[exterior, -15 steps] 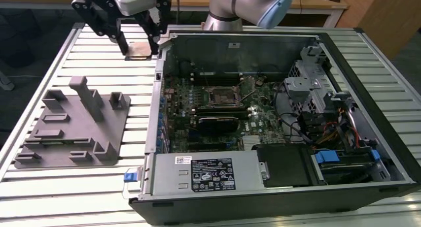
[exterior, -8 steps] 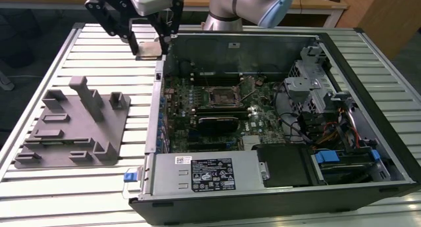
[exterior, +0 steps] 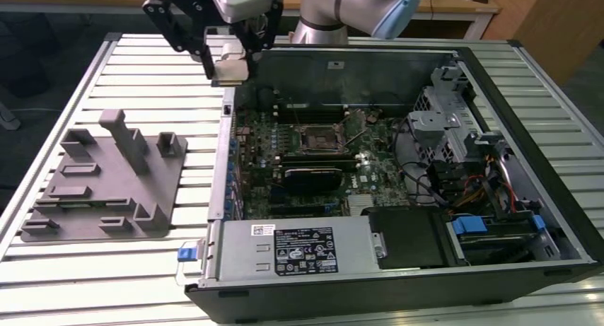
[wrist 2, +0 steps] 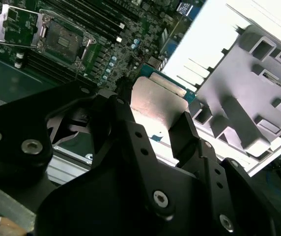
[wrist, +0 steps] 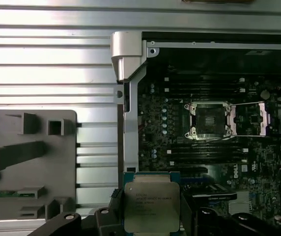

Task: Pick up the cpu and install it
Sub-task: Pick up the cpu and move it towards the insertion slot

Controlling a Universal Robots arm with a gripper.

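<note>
cpu (wrist: 152, 206): square; silver-grey top; green border; clamped in pincer (wrist 2: 150, 120)

Gripper (exterior: 229, 60) clamps the cpu (exterior: 230, 73) above the open computer case's (exterior: 397, 294) far corner, exterior view's left. Grey fixture (exterior: 104, 184) lies on slatted table (exterior: 56, 269) beside case.

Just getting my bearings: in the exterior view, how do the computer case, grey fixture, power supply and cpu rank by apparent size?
Largest to smallest:
1. computer case
2. grey fixture
3. power supply
4. cpu
No two look alike in size; the cpu is by far the smallest.
</note>
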